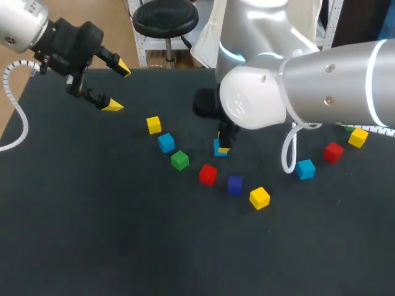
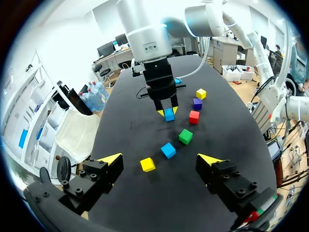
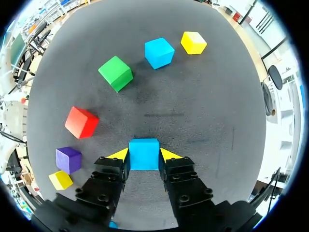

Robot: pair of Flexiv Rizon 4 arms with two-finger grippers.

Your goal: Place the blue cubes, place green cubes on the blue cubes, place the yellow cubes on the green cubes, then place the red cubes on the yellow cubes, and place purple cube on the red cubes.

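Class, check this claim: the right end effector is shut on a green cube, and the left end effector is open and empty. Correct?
No. The right end effector is shut on a blue cube, as the right wrist view shows; the green cube lies free. The left end effector is open and empty.

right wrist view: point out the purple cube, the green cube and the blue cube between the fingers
purple cube (image 3: pixel 69 154): right wrist view, on its top face
green cube (image 3: pixel 115 70): right wrist view, on its top face
held blue cube (image 3: pixel 144 153): right wrist view, middle of its top face
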